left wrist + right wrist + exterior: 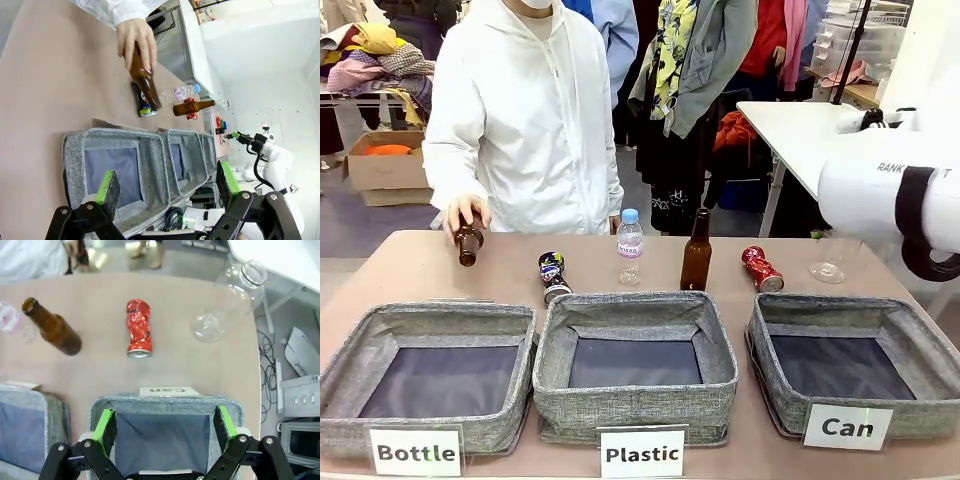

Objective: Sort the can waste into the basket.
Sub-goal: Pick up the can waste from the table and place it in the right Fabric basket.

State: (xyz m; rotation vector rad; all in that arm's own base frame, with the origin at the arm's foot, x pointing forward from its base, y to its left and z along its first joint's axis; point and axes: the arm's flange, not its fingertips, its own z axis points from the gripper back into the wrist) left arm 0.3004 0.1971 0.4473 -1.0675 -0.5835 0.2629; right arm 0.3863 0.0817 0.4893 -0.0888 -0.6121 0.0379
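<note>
Crushed red metal drink can with silver ends (pixel 761 269) lies on its side on the tan table (pixel 400 270), just behind the far rim of the grey woven-fabric basket with a white label reading "Can" (pixel 850 305), at the robot's right; the crushed dark blue-black drink can with multicolour print (pixel 553 275) lies farther left, behind the gap between the like basket labelled "Bottle" (pixel 430 315) and the middle basket labelled "Plastic" (pixel 635 305). Between the two cans stand a small clear plastic bottle with a blue cap (pixel 630 246) and an upright brown glass bottle (pixel 696 252); a larger clear plastic bottle (pixel 830 260) sits right of the red can. A person in a white jacket stands at the far side; one hand (pixel 467 212) grips a second brown glass bottle (pixel 470 243), tilted down to the table. The right gripper (pixel 165 417) hovers above the "Can" basket, green-padded fingers spread wide, nothing between them; the left gripper (pixel 167 177) hangs short of the "Bottle" basket, fingers likewise apart, holding nothing.
</note>
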